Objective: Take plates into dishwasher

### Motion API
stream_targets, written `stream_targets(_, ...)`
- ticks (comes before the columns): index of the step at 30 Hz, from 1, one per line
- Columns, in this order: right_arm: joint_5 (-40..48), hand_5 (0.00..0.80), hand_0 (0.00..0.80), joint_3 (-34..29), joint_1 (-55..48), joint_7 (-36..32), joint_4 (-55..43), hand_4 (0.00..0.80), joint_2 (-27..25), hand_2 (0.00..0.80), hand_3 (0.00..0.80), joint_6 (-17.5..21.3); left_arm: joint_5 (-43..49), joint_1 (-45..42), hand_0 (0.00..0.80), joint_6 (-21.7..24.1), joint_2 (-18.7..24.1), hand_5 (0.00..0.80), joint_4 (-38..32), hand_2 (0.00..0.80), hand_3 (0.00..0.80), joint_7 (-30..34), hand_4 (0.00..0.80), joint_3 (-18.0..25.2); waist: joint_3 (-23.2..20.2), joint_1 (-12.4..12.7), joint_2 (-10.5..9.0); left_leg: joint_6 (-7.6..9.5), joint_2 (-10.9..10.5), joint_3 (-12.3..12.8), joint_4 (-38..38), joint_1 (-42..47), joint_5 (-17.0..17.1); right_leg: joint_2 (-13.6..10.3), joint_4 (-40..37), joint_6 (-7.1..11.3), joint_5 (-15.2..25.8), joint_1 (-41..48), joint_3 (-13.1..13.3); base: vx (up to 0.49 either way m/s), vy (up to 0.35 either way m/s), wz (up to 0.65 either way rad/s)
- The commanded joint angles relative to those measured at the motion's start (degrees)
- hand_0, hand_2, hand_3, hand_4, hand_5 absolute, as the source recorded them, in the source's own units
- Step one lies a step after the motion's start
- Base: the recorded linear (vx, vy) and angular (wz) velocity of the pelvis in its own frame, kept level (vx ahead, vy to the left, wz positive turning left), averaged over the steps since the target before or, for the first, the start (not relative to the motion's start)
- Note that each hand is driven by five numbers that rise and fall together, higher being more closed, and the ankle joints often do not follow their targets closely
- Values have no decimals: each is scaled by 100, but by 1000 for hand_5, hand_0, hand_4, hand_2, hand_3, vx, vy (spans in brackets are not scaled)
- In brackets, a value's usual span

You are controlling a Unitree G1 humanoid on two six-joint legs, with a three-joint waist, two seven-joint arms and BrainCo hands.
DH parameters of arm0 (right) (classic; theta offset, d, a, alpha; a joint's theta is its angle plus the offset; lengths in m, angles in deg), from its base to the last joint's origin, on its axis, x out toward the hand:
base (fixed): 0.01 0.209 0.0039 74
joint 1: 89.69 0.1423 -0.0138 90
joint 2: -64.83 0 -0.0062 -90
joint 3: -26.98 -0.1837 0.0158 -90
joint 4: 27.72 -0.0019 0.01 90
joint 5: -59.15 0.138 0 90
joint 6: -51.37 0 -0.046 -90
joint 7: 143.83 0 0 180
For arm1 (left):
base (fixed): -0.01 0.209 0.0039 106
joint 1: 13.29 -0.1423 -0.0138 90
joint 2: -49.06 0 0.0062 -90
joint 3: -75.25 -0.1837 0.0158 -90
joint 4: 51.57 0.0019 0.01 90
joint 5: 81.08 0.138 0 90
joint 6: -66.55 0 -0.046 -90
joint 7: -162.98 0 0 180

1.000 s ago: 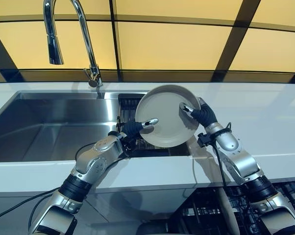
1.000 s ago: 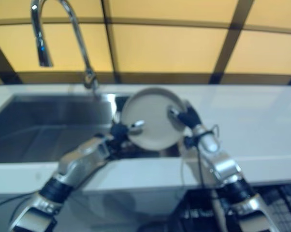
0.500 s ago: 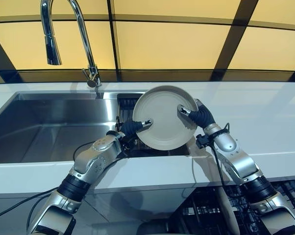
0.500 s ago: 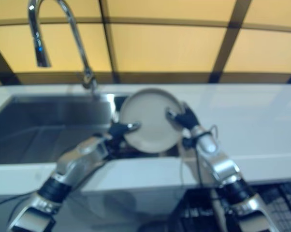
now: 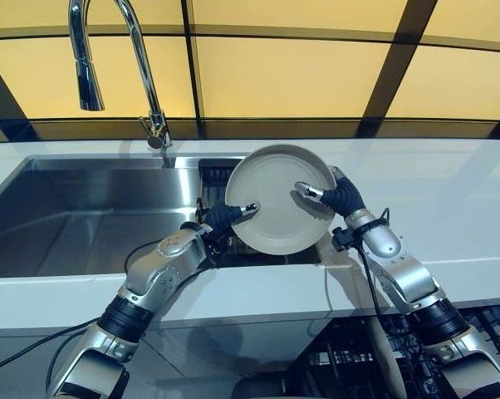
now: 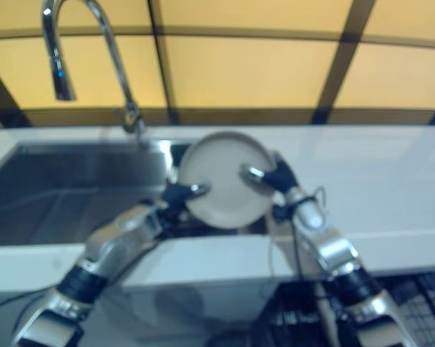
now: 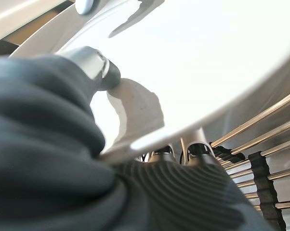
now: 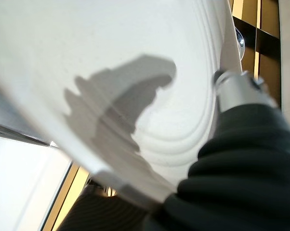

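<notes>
Plate (image 5: 280, 199) stood tilted on edge above the sink's (image 5: 84, 216) right end, over a dark rack (image 5: 221, 176) — left hand (image 5: 225, 217) pinching its lower-left rim, right hand (image 5: 337, 196) opening at its right rim, left thumb on the face, right thumb lifted off it, fingers (image 7: 198, 142) behind.

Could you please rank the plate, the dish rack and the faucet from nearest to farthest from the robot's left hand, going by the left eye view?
1. The plate, pinched at its edge by the left hand.
2. The dish rack, just behind the hand, in the sink.
3. The faucet, up at the sink's back edge.
</notes>
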Motion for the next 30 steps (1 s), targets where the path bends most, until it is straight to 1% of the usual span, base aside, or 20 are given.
stream_targets(1, -7, 0, 0, -107, 923, 102, -409, 0, 114, 0, 0, 453, -143, 466, 800, 334, -406, 800, 13, 800, 800, 127, 800, -510, -130, 124, 146, 70, -143, 172, 10, 90, -386, 410, 20, 18, -321, 168, -9, 0, 0, 0)
stream_targets(5, -27, 0, 0, -170, 895, 138, -424, 0, 132, 0, 0, 480, -175, 438, 800, 438, -422, 800, -50, 800, 800, 21, 800, -419, -137, 132, 144, 67, -137, 174, 10, 79, -381, 404, 20, 21, -322, 160, -12, 0, 0, 0)
stream_targets(15, -13, 0, 0, -277, 800, 181, -427, 0, 152, 0, 0, 525, -123, 377, 800, 609, -513, 800, -70, 800, 800, -106, 800, -361, -150, 117, 140, 61, -132, 175, 10, 69, -378, 394, 20, 29, -315, 147, -7, 0, 0, 0)
stream_targets(25, -29, 0, 0, -506, 626, 268, -470, 0, 230, 0, 0, 591, -104, 333, 800, 1061, -593, 800, -235, 800, 800, -413, 800, -147, -142, 91, 124, 48, -110, 213, 10, 34, -368, 380, 20, 30, -306, 135, -49, 0, 0, 0)
stream_targets(30, -20, 0, 0, -604, 501, 308, -459, 0, 244, 0, 0, 637, -53, 332, 800, 1283, -643, 800, -304, 800, 800, -547, 800, -97, -141, 65, 112, 30, -84, 271, 10, 7, -351, 370, 20, 34, -306, 129, -97, 0, 0, 0)
